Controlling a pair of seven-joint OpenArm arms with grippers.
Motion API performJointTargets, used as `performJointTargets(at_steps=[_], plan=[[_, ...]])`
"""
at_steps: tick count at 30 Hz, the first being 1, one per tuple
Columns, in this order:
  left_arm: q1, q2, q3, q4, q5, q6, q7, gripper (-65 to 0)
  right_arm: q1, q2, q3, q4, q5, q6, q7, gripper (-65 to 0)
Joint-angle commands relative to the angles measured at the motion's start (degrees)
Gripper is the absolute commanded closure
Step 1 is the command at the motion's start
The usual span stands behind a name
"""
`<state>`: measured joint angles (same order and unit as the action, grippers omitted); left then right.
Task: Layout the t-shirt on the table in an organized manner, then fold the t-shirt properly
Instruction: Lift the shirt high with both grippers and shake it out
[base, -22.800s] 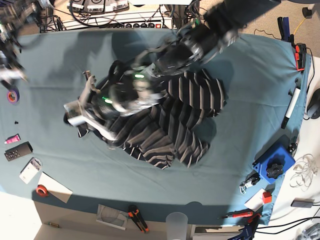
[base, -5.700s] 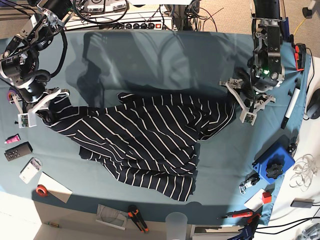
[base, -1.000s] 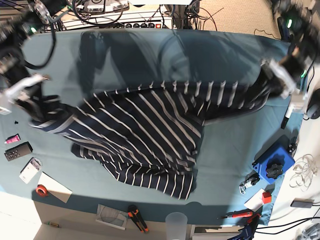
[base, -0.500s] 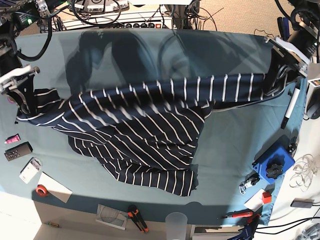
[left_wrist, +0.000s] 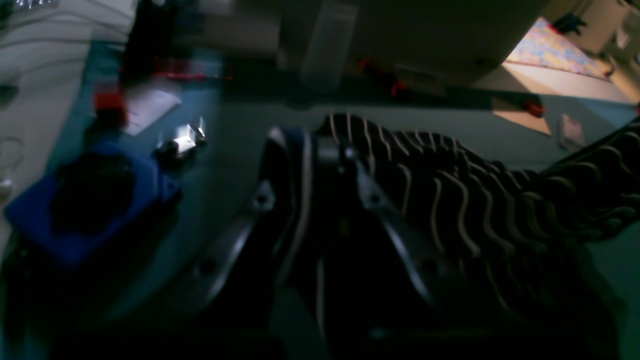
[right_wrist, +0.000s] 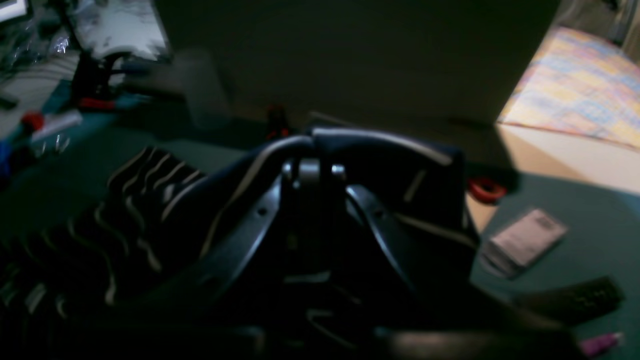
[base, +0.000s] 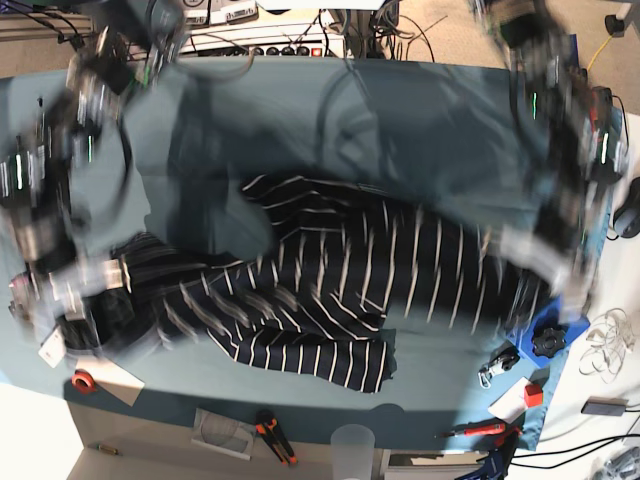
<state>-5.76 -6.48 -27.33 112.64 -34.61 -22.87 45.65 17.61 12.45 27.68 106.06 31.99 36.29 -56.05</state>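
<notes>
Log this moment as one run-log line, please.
phase: spreading | left gripper: shut on t-shirt edge | right gripper: shut on t-shirt | shirt: stretched between arms, partly on table | base view: motion-blurred

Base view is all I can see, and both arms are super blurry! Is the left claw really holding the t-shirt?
Observer: Yes. The left wrist view shows the left claw shut on a white-striped edge of the t-shirt.
Operator: And the other one?
Observer: The right wrist view shows the right claw shut too, with dark cloth draped over its tip.
Operator: Is the shirt flat yet?
Observer: No. From the left wrist, the cloth runs away from the claw in wavy ripples, not smooth.
</notes>
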Motion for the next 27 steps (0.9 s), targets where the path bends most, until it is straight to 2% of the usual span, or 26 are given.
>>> performJointTargets(at_steps=[1,6,13,18,21,24,27], plan=[[-3.3,-1.0,0.7,-1.7,0.4,0.1,-2.7,0.0,4.1,1.4,-1.0,-2.4,-0.1,-0.3,3.5,0.0],[-17.2,-3.4,2.3,-14.8,1.5,1.3,-3.7,0.0,19.1,4.5,-4.4,-21.7,-0.5,-0.9,8.9,0.0],[-36.1,-8.2,2.5,-30.9,1.4,1.2,-3.6,0.0,41.6,6.6,-4.4,-42.8,-0.6,-0.8,9.6,0.0],[-47.3,-12.0,2.4,-39.1,1.0,0.8,-1.5,0.0,55.0,7.0,-4.4,-50.7,-1.5,-0.8,9.3,0.0],[-51.5,-14.6,2.5,-40.7,-1.3,-0.9,2.6,0.0,57.2,7.4,-4.4,-51.0,-1.4,-0.7,7.8,0.0],[-53.2,-17.1,2.5,-40.8,-5.2,-1.1,5.1,0.0,57.2,7.6,-4.4,-51.0,-1.3,-0.8,6.4,0.0],[-53.1,-19.0,2.5,-40.8,-11.1,-1.2,11.9,0.0,57.2,7.6,-4.3,-50.9,3.0,-0.7,-0.1,0.0]])
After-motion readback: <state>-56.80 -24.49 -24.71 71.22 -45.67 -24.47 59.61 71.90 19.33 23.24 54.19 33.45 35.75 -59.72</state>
